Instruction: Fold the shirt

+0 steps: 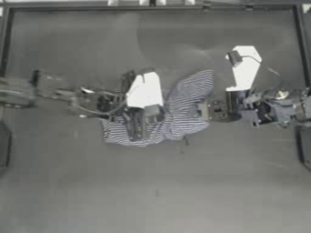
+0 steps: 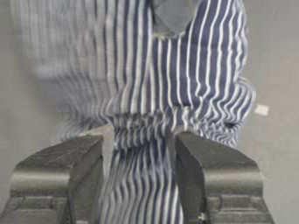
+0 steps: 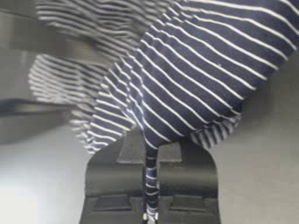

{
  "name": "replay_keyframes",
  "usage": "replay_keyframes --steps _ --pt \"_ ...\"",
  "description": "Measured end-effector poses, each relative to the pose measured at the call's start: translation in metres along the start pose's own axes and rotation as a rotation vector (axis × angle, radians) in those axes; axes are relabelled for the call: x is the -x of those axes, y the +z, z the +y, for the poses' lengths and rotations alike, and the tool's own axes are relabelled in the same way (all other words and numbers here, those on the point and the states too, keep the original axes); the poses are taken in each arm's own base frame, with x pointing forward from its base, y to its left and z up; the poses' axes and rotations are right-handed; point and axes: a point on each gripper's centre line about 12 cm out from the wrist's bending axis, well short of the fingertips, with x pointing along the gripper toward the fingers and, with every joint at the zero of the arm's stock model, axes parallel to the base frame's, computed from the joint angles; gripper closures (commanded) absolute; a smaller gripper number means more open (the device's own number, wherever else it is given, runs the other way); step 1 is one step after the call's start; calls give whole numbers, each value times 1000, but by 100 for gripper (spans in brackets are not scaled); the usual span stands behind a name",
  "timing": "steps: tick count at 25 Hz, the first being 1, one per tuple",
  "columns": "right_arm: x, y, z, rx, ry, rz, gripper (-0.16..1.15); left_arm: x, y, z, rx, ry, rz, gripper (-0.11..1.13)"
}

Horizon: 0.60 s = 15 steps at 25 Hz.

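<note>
From above, the shirt [image 1: 176, 111] lies bunched near the middle of the tabletop [image 1: 152, 191], with the left end effector [image 1: 137, 120] on its left part and the right end effector [image 1: 209, 109] at its right edge. The left wrist view shows the left end effector [image 2: 140, 144] partly closed around a gathered ridge of striped cloth, and the right wrist view shows the right end effector [image 3: 151, 153] pinched nearly closed on a thin fold. The fabric looks light, soft and limp, so it would likely sag and crease unless held at edges or corners.
</note>
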Motion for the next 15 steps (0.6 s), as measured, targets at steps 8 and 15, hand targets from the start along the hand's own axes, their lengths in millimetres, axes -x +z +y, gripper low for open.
replay_keyframes --steps 8,15 --pt "0 -1 0 20 0 5 91 39 -11 5 10 26 6 23" --pt "0 -2 -1 29 -14 14 91 49 -51 -3 48 0 76 23"
